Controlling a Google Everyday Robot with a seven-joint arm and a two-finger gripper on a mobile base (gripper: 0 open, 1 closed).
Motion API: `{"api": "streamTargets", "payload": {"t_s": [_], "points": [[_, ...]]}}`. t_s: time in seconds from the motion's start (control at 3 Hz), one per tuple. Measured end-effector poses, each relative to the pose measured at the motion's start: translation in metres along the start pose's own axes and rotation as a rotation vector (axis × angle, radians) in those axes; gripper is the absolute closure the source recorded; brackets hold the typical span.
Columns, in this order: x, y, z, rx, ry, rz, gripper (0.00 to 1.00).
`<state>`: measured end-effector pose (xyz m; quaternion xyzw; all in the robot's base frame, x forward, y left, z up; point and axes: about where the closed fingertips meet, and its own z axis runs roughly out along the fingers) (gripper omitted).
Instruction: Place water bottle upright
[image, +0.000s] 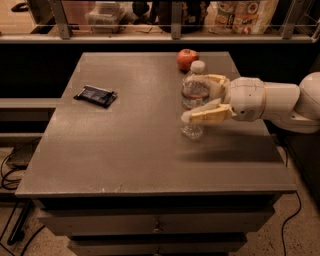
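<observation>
While the water bottle (193, 95) stands upright right of centre on the table (125, 155), cap up, with its base on the top, we see the gripper (198, 98) open around its middle. One pale finger crosses in front of the lower body and the other sits behind the shoulder.

We judge the withdrawal to be the main risk. If the arm draws back sideways before both fingers are clear, a finger could drag the light bottle and tip it. If the base is a little above the surface, letting go would drop it, and it might wobble over. The apple (187, 59) lies just behind the bottle near the far edge, so a toppling bottle could knock it and set it rolling. The dark flat packet (96, 95) lies well apart on the left, out of harm's way.

We can read nothing on the bottle's thin label band, the packet, or the packages on the shelf behind.
</observation>
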<state>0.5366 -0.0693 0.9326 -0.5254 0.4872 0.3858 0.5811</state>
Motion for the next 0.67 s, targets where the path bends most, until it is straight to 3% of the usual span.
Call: {"api": "streamTargets", "payload": {"t_s": [0.33,0.67], "points": [[0.0069,0.0013,-0.0033,0.01,-0.008,0.011,0.0],[0.0069,0.0013,-0.0032,0.01,-0.008,0.011,0.0]]}}
